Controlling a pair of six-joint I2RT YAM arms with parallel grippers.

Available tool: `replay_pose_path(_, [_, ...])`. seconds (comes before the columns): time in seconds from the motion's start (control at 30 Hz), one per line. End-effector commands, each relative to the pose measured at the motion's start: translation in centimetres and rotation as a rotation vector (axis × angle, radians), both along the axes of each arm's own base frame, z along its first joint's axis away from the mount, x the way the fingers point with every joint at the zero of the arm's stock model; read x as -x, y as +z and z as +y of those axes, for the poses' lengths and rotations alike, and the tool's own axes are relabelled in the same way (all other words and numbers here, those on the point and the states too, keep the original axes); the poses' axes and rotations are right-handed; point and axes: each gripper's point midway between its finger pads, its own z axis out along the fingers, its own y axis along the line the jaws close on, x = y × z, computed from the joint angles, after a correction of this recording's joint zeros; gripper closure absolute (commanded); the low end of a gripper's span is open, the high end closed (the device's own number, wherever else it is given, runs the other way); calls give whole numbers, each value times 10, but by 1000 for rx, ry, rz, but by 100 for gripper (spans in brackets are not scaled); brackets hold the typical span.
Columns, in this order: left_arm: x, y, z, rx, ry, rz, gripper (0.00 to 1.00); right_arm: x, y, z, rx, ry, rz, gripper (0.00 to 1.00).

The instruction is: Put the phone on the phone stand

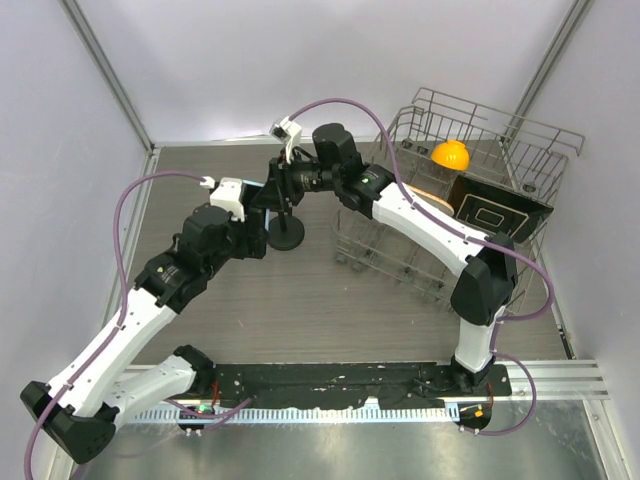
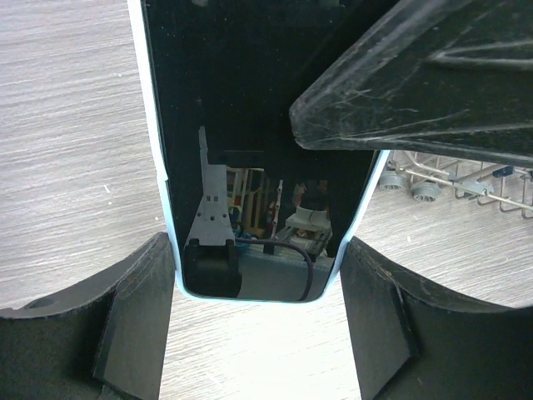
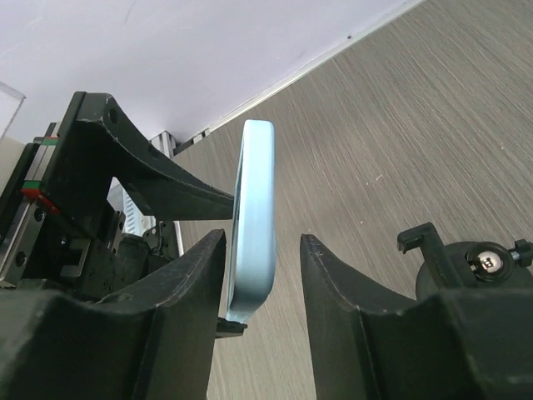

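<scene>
The phone (image 2: 241, 125), with a dark glossy screen and a light blue edge, is gripped by its two long edges between my left gripper's (image 2: 258, 250) fingers. It is held upright above the wooden table. In the right wrist view the phone's blue edge (image 3: 254, 208) stands between my right gripper's (image 3: 262, 237) fingers. The left finger is close to it and there is a clear gap to the right finger. The black phone stand (image 1: 285, 236) has its disc base just below both grippers. Its clamp head (image 3: 475, 267) shows to the right of the right finger.
A wire dish rack (image 1: 520, 140) stands at the back right. It holds an orange object (image 1: 450, 155) and a dark board with a white outline (image 1: 495, 210). White walls close in the table at the back and sides.
</scene>
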Motion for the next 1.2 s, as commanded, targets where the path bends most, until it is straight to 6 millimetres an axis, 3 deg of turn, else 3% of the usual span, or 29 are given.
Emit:
replay_pose_path(0.0, [-12,43,-2,28,20,-129,100,11,29,4,-51,65,-59,55])
replay_pose_path(0.1, [-11,46,-3,38,20,-133,100,16,31,6,-66,92,-49,59])
replay_pose_path(0.2, [-11,47,-8,62,10,-126,100,20,38,8,-98,113,-45,72])
replay_pose_path(0.23, [-10,47,-10,68,3,-118,100,21,43,9,-121,123,-59,90])
replay_pose_path(0.27, [-9,51,-13,81,-9,-117,87,22,46,8,-135,120,-64,99])
replay_pose_path(0.33, [-2,52,-19,114,-39,-86,66,22,59,4,-192,93,-116,99])
replay_pose_path(0.37, [0,61,-21,130,-52,-92,45,23,62,2,-211,86,-135,99])
replay_pose_path(0.4, [6,69,-21,154,-63,-102,33,21,53,-3,-210,73,-131,99])
replay_pose_path(0.43, [11,72,-19,167,-65,-98,26,23,69,-8,-253,67,-157,99])
replay_pose_path(0.47, [15,80,-17,190,-64,-115,19,27,71,-11,-268,93,-155,99])
replay_pose_path(0.5, [20,86,-15,215,-65,-126,19,24,67,-18,-276,99,-135,99])
replay_pose_path(0.53, [29,98,-12,249,-77,-160,18,26,78,-22,-323,117,-138,99])
replay_pose_path(0.57, [33,102,-10,266,-80,-170,15,38,82,-27,-342,182,-134,99])
replay_pose_path(0.63, [43,110,-7,299,-91,-185,13,42,84,-36,-372,227,-144,99])
replay_pose_path(0.73, [55,119,-19,339,-176,-170,11,64,80,-47,-360,334,-196,99])
replay_pose_path(0.8, [65,125,-38,363,-291,-138,11,80,80,-57,-353,386,-257,99])
replay_pose_path(1.0, [78,115,-67,324,-476,-18,14,117,89,-83,-341,469,-387,99])
replay_pose_path(1.17, [82,114,-80,324,-560,17,16,130,88,-91,-332,502,-402,99])
